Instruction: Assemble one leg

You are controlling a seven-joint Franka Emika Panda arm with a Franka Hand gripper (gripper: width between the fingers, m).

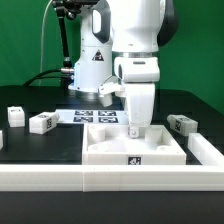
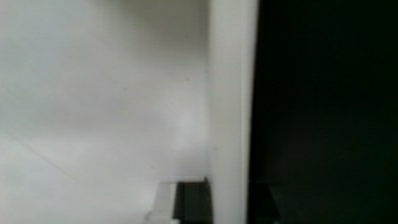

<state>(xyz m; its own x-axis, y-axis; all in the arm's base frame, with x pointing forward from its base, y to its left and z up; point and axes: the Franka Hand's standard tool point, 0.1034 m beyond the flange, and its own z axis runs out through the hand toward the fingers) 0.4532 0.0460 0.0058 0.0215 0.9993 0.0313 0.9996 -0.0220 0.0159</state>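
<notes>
The exterior view shows a black table (image 1: 30, 150) with a big white tray (image 1: 108, 148) near the middle of its front edge. The white robot arm (image 1: 137, 45) reaches straight down, and its claw (image 1: 135, 130) hangs low inside the tray, close to the tray's back wall. The tips are too small to make out, so it is not possible to tell whether the claw is apart or together, but it is most likely holding something.

Three small white legs with black and white tags lie on the table, outside the tray. The first leg (image 1: 15, 115) and the second leg (image 1: 42, 122) lie toward the table's edge at the exterior view's left. The third leg (image 1: 181, 124) lies toward the edge at the exterior view's right. All three are apart from the claw. The marker board (image 1: 88, 117) lies flat behind the tray. A white rail (image 1: 60, 178) runs along the table's front edge.

The wrist view is very blurry. It shows only a pale white surface, a bright white strip, black beside it, and the claw's dark tips at the bottom, on either side of the strip. No leg shows there.
</notes>
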